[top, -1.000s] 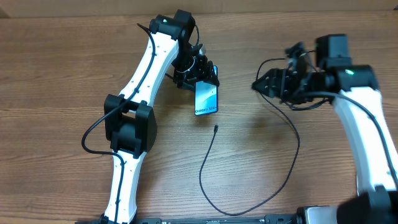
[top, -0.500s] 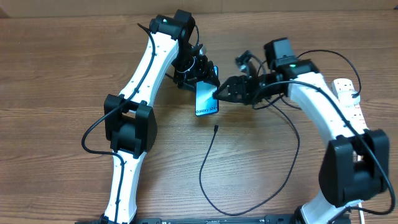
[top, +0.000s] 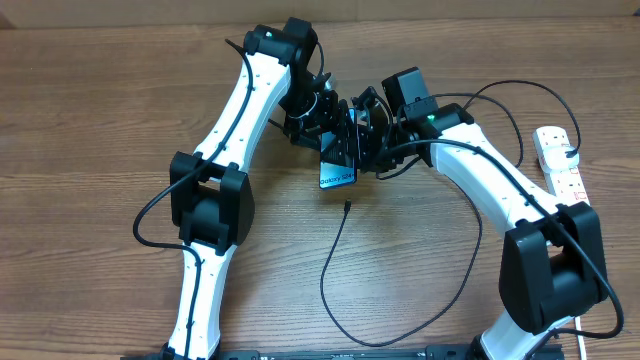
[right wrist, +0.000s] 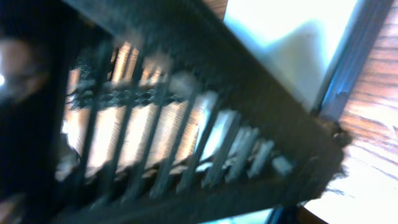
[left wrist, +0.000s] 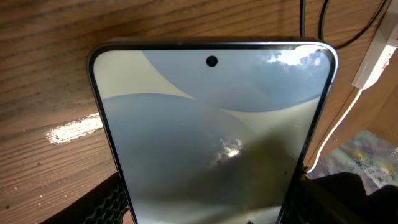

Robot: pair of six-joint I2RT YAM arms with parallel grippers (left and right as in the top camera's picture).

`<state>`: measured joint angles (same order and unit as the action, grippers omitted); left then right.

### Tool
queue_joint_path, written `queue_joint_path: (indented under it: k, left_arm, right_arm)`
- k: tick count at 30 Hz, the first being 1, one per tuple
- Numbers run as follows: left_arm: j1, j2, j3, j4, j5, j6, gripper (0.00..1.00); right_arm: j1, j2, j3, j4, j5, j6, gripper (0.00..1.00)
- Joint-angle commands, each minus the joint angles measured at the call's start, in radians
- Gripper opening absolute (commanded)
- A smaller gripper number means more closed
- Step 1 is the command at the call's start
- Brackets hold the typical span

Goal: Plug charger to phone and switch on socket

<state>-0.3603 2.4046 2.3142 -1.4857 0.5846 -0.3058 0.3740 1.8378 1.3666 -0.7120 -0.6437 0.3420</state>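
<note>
Left tool (top: 318, 126): clamped on the phone (top: 337, 172) at its far end. Wrist cam shows both fingers (left wrist: 107, 202) on the phone's long edges. Screen faces up, lit pale blue-white, camera hole at the far end.

Right tool (top: 362, 128): tucked in at the phone's right side, just beside the left tool. Its wrist cam is smeared, showing only one ribbed finger (right wrist: 186, 143) across a bright patch of screen. It stands a little over half open; can't tell whether it touches the phone.

Charger (top: 335, 255): flat on the desk (top: 100, 120), unplugged. Its tip (top: 346, 207) sits just near of the phone's near end, not touching. From there the cable runs toward the near edge, sweeps right, then climbs back far under the right arm (top: 490, 185).

Socket (top: 558, 160): at the desk's right edge, well apart from the phone.
</note>
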Motion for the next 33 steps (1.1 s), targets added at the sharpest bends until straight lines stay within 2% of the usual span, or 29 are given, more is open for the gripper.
queue_joint_path:
  k: [1, 6, 11, 16, 18, 19, 21, 24, 26, 33]
  left_arm:
    - [-0.010, -0.005, 0.030, -0.003, 0.045, 0.022, 0.62]
    - [-0.010, -0.005, 0.030, -0.002, 0.045, 0.022, 0.63]
    - [-0.010, -0.005, 0.030, -0.002, 0.045, 0.022, 0.62]
    - [-0.010, -0.005, 0.030, 0.001, 0.045, 0.022, 0.63]
    - [-0.010, -0.005, 0.030, 0.001, 0.044, 0.022, 0.63]
    - [-0.010, -0.005, 0.030, 0.001, 0.044, 0.022, 0.65]
    - [-0.010, -0.005, 0.030, 0.001, 0.044, 0.022, 0.71]
    - [-0.010, -0.005, 0.030, 0.001, 0.041, 0.022, 0.91]
    - [-0.010, -0.005, 0.030, 0.001, 0.025, 0.022, 1.00]
    - [0.001, -0.005, 0.030, -0.015, -0.018, 0.050, 1.00]
  right_arm:
    - [0.011, 0.006, -0.006, 0.007, 0.090, 0.078, 0.53]
    - [0.011, 0.007, -0.006, -0.004, 0.090, 0.079, 0.42]
    - [0.011, 0.007, -0.019, -0.024, 0.090, 0.078, 0.40]
    - [0.011, 0.007, -0.020, -0.024, 0.089, 0.078, 0.31]
    - [0.011, 0.007, -0.020, -0.026, 0.089, 0.078, 0.07]
    - [0.011, 0.007, -0.020, -0.026, 0.089, 0.078, 0.04]
    - [0.011, 0.007, -0.020, -0.020, 0.080, 0.078, 0.04]
    - [0.011, 0.007, -0.020, -0.010, 0.055, 0.078, 0.04]
    - [0.010, 0.007, -0.020, -0.007, 0.047, 0.078, 0.04]
    - [-0.028, 0.007, -0.020, -0.023, 0.029, 0.077, 0.04]
